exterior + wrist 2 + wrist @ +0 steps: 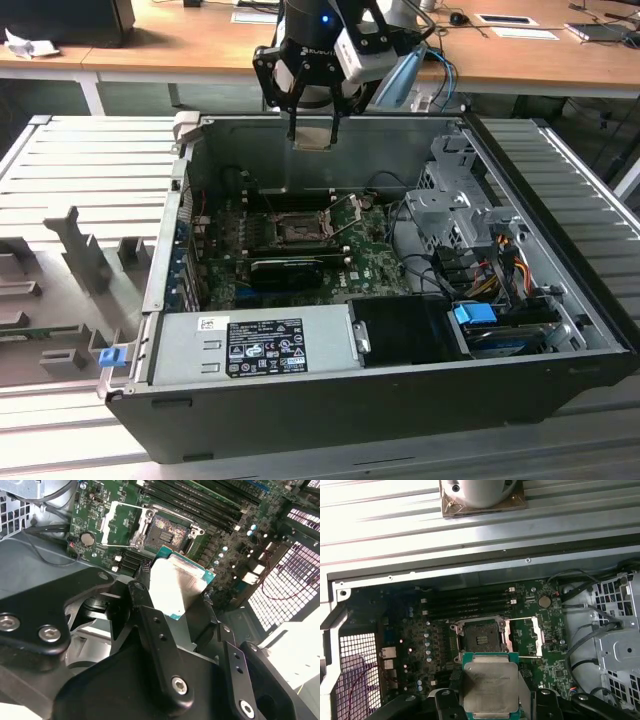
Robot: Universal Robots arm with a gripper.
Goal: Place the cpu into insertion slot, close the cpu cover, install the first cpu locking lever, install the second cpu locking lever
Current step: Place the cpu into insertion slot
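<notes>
Holding the cpu [313, 140] by two opposite edges, the claw [313, 128] hangs in the upper middle of the exterior view, above the far wall of the open computer case [560, 300]. Its fingers [150, 625] are closed onto the chip, spread no wider than the chip itself, and the pale metal face shows in both wrist views. The insertion slot [298, 228] lies lower, near the centre of that frame, on the green board [375, 265]. It is bare and well apart from the chip. The cpu cover [537, 636] is swung open beside the slot, so the way in looks clear.

The step in hand seems to be the placing, with most of the descent not yet made. Doing it well likely means bringing the chip square over the slot, with its edges parallel to the metal rim. It should be kept level and lowered straight with no sliding, since the contacts inside probably bend easily. The chip's corner marking should match the slot's, though which corner that is cannot be told here. The fingers should also stay clear of the raised cover, and the chip should sit flat before the grip is loosened.
</notes>
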